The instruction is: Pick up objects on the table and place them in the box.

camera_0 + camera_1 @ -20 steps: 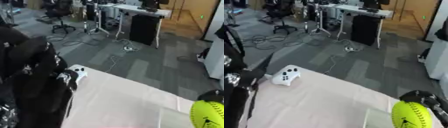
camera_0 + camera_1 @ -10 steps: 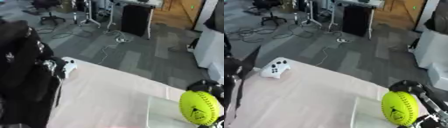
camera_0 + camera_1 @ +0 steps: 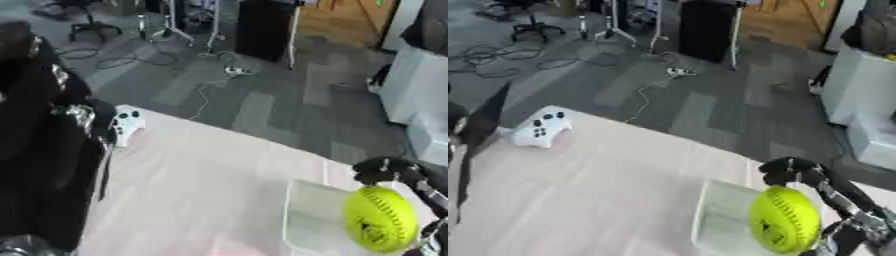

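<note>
A yellow softball (image 3: 785, 220) hangs at the lower right, with my right hand (image 3: 794, 171) opening to let it go: dark fingers hook over its top, and the wrist runs off to the lower right. The ball is above the near right part of a pale, translucent box (image 3: 710, 212) on the light table. A white game controller (image 3: 540, 130) lies near the table's far left edge. My left arm (image 3: 44, 150) is a large black mass filling the left side of the left eye view, and it partly covers the controller there. Its hand cannot be made out.
The table's far edge (image 3: 675, 142) runs diagonally from upper left to right. Beyond it lies grey carpet with cables, office chairs and a dark cabinet (image 3: 706, 30). A white unit (image 3: 859, 105) stands at the far right.
The whole picture has shifted, so the camera moved. The ball is being let go by my right hand and now shows further left, more over the box. The controller lies where it was.
</note>
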Robot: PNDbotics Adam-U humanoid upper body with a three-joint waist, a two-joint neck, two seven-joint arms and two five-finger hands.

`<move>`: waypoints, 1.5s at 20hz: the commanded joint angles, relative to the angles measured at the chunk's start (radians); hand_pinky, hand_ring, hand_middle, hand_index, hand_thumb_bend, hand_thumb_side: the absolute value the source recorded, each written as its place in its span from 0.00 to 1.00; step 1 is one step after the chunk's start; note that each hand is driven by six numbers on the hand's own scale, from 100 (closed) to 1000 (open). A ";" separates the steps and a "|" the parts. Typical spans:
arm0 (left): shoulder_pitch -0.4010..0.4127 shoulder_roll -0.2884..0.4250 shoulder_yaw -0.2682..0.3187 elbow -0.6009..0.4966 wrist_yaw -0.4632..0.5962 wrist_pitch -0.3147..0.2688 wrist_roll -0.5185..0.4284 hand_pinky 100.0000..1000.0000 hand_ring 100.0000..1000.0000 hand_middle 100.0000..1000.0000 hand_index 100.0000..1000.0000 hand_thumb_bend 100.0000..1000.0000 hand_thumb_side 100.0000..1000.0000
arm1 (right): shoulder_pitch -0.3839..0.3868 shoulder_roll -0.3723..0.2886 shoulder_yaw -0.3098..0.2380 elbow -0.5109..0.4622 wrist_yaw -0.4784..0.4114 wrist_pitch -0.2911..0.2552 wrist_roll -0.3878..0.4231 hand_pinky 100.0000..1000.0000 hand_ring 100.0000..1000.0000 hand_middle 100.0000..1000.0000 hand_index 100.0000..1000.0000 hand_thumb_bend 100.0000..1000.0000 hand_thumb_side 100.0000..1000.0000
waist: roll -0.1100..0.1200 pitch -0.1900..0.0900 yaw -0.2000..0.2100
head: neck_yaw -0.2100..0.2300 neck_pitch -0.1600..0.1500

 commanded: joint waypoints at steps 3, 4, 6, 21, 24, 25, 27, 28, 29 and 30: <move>-0.010 0.007 -0.001 -0.017 0.005 0.000 -0.006 0.00 0.23 0.39 0.63 0.08 0.68 | -0.017 -0.019 -0.004 -0.014 -0.018 0.000 -0.012 0.71 0.86 0.88 0.92 0.89 0.83 | 0.010 -0.016 -0.004 | -0.001 -0.001; -0.010 0.008 -0.001 -0.017 0.005 0.001 -0.007 0.00 0.23 0.39 0.63 0.08 0.68 | -0.018 -0.019 -0.003 -0.016 -0.023 0.000 -0.015 0.71 0.86 0.87 0.92 0.89 0.85 | 0.010 -0.015 -0.004 | 0.000 -0.002; -0.010 0.008 -0.001 -0.017 0.005 0.001 -0.008 0.00 0.23 0.39 0.63 0.08 0.68 | -0.017 -0.020 -0.002 -0.017 -0.029 0.000 -0.016 0.71 0.86 0.87 0.92 0.89 0.86 | 0.011 -0.015 -0.005 | 0.001 -0.003; 0.045 0.054 -0.005 -0.017 -0.002 -0.013 -0.049 0.00 0.22 0.38 0.63 0.06 0.69 | 0.026 -0.093 0.010 -0.150 -0.348 0.000 -0.035 0.04 0.54 0.53 0.70 0.73 0.80 | 0.048 -0.061 -0.058 | -0.037 0.017; 0.083 0.078 -0.002 -0.017 -0.006 -0.026 -0.058 0.00 0.22 0.38 0.63 0.06 0.69 | 0.068 -0.149 0.013 -0.255 -0.514 0.027 -0.007 0.00 0.42 0.42 0.67 0.69 0.80 | 0.068 -0.101 -0.093 | -0.055 0.043; 0.094 0.085 -0.001 -0.017 -0.008 -0.031 -0.059 0.00 0.22 0.38 0.63 0.06 0.69 | 0.090 -0.171 0.009 -0.305 -0.579 0.047 0.005 0.00 0.38 0.39 0.65 0.69 0.79 | 0.073 -0.112 -0.103 | -0.059 0.052; 0.119 0.102 0.004 -0.017 -0.012 -0.041 -0.057 0.00 0.22 0.38 0.63 0.06 0.69 | 0.162 -0.226 -0.014 -0.444 -0.713 0.076 0.027 0.00 0.34 0.37 0.63 0.68 0.79 | 0.079 -0.141 -0.130 | -0.045 0.062; 0.131 0.110 0.008 -0.017 -0.015 -0.045 -0.055 0.00 0.22 0.38 0.63 0.06 0.69 | 0.211 -0.252 -0.036 -0.519 -0.775 0.087 0.035 0.00 0.32 0.34 0.60 0.66 0.78 | 0.080 -0.154 -0.144 | -0.027 0.063; 0.141 0.117 0.011 -0.017 -0.018 -0.050 -0.052 0.00 0.22 0.38 0.63 0.06 0.69 | 0.258 -0.273 -0.059 -0.575 -0.828 0.093 0.042 0.00 0.31 0.33 0.59 0.66 0.78 | 0.081 -0.164 -0.154 | -0.015 0.066; 0.153 0.125 0.013 -0.017 -0.021 -0.053 -0.049 0.00 0.22 0.38 0.63 0.06 0.69 | 0.299 -0.287 -0.081 -0.603 -0.879 0.090 0.051 0.00 0.29 0.31 0.58 0.65 0.77 | 0.082 -0.178 -0.167 | 0.000 0.074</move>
